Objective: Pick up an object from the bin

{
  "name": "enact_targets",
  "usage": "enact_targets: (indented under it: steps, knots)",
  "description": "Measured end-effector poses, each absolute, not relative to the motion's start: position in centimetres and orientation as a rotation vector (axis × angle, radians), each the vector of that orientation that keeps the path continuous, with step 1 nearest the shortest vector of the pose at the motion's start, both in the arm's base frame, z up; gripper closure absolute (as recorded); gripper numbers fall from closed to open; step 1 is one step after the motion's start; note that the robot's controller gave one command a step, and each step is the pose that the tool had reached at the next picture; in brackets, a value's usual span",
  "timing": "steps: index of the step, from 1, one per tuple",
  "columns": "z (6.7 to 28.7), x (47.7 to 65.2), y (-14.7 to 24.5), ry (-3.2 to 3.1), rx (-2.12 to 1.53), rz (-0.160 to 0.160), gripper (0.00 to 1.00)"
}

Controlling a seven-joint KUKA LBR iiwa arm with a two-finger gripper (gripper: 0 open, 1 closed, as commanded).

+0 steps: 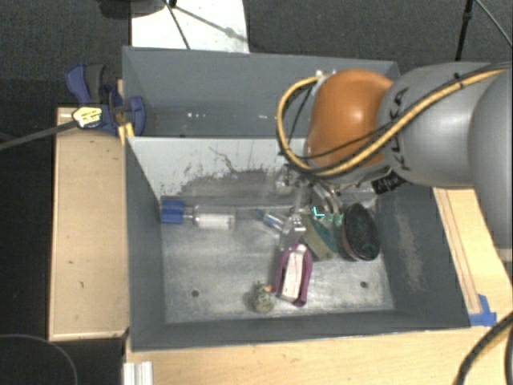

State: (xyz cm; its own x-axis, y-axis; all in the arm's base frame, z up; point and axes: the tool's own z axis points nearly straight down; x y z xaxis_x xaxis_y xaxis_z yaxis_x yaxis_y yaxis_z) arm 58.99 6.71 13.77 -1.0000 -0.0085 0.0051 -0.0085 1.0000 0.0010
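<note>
My gripper (300,215) hangs low in the middle of the bin, below the orange cover. Right under it lies a purple and white flat pack (294,273), tilted with its top end up against the gripper. A small bluish piece (273,219) lies just left of the gripper. To its right are a green thing (327,228) and a black round disc (360,233), both partly hidden by the wrist. I cannot see whether anything is held.
A clear bottle with a blue cap (195,215) lies on its side at the bin's left. A small grey-brown lump (262,298) sits near the front wall. The arm and its cables cover the bin's right rear.
</note>
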Motion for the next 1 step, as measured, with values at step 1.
enact_targets:
  steps: [1]
  knots:
    - [9.14, 57.95, 2.95, -3.147, -0.164, -0.011, 0.00]
